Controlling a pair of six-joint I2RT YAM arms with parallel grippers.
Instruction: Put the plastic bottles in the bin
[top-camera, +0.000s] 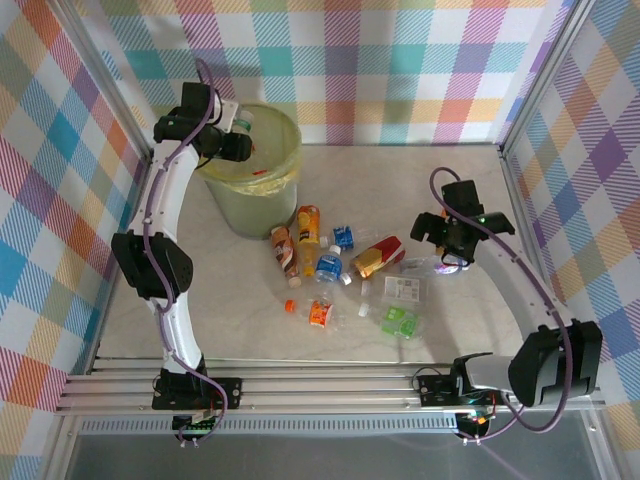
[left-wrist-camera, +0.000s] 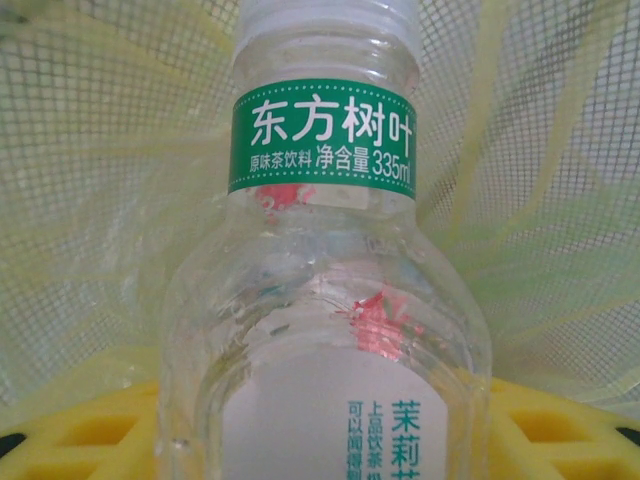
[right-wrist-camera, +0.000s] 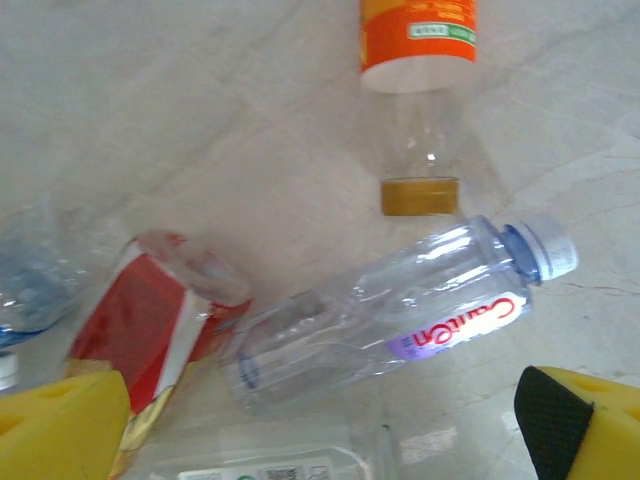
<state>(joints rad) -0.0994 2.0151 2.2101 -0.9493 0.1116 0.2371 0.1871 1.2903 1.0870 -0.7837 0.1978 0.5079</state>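
My left gripper (top-camera: 236, 140) hangs over the bin (top-camera: 262, 195), a pale-green bucket with a yellow bag over its rim. It is letting go of an upright clear bottle with a green neck label (left-wrist-camera: 322, 140) (top-camera: 243, 124). Its yellow fingers (left-wrist-camera: 80, 430) are opening at the bottle's sides, and the bin's lining (left-wrist-camera: 540, 200) is behind. My right gripper (top-camera: 447, 250) (right-wrist-camera: 320, 440) is open just above a clear bottle with a blue-white cap (right-wrist-camera: 400, 320). A crushed red-labelled bottle (right-wrist-camera: 150, 320) and an orange-labelled bottle (right-wrist-camera: 420, 60) lie close by.
Several more bottles lie mid-table: orange (top-camera: 308, 225), brown (top-camera: 285, 250), blue-labelled (top-camera: 343, 237), red-and-yellow (top-camera: 377, 257), green (top-camera: 400, 320), and a small orange one (top-camera: 320, 314). The small orange one has an orange cap (top-camera: 290, 307). Chequered walls close in three sides.
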